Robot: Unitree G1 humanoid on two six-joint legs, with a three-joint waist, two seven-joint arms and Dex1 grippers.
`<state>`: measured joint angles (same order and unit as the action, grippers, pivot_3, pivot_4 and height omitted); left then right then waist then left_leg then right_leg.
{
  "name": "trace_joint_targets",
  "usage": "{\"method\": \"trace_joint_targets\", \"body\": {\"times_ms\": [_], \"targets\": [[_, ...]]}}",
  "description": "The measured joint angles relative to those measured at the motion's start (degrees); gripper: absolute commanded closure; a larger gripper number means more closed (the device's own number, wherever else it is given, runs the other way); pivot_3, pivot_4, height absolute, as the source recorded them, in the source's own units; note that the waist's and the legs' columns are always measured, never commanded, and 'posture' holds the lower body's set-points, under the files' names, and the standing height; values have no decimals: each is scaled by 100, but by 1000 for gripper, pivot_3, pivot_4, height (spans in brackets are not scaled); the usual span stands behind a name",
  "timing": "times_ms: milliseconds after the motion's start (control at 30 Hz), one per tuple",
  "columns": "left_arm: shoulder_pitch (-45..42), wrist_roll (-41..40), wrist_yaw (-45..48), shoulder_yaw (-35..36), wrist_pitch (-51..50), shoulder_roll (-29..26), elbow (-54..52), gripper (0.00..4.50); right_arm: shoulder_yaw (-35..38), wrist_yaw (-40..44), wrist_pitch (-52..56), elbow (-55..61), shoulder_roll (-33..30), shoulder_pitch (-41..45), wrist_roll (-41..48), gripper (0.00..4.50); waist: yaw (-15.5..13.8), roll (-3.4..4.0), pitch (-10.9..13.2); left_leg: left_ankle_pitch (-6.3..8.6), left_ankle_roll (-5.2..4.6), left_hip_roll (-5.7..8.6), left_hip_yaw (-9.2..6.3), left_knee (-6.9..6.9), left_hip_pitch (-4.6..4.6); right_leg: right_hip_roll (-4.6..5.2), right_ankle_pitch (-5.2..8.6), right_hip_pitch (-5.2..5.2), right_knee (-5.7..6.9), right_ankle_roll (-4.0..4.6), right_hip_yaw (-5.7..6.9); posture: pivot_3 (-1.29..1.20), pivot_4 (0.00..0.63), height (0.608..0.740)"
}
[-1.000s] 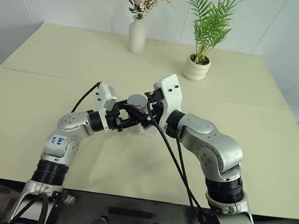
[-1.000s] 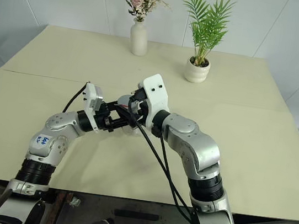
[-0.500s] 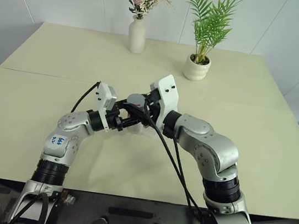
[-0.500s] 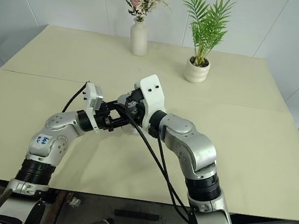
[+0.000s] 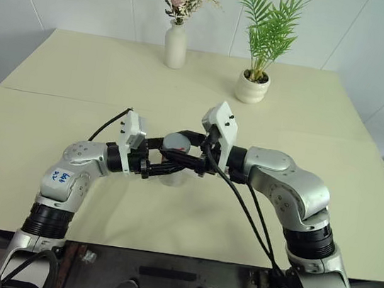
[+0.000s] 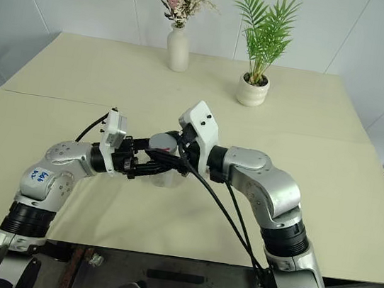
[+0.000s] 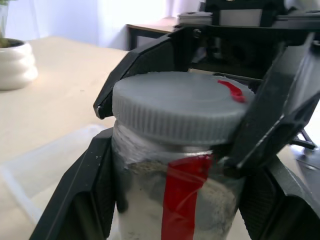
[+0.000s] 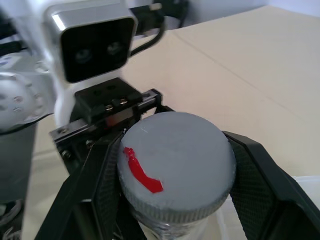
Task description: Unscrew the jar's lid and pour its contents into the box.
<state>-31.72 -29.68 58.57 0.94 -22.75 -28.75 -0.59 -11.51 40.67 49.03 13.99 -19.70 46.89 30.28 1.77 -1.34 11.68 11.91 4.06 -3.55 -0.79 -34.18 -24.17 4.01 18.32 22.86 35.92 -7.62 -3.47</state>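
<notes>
While clamped by both claws, red-striped clear jar (image 7: 170,210), red-marked grey lid (image 8: 175,157).

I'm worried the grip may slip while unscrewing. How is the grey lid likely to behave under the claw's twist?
The lid has a ridged edge, so the right claw, shut on it, probably gets decent bite. It looks like stiff plastic, unlikely to flex. The jar looks smooth and clear, so it may turn inside the left claw instead.

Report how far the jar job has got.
Done: the left gripper clamps the small clear red-striped jar. In hand: the right gripper is shut on the round grey screw lid, which sits on the jar. Left: unscrewing it and pouring into the clear plastic box.
</notes>
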Motion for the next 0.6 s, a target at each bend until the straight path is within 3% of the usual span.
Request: {"method": "trace_joint_targets", "body": {"times_ms": [600], "targets": [[178, -665, 1235, -8, -164, -104, -112, 1756, -178, 2615, -823, -866, -467, 440, 235, 1894, -7, 1, 0, 0, 0, -13, -5, -8, 1, -21, 2, 0, 6, 5, -8, 0, 150, 740]]}}
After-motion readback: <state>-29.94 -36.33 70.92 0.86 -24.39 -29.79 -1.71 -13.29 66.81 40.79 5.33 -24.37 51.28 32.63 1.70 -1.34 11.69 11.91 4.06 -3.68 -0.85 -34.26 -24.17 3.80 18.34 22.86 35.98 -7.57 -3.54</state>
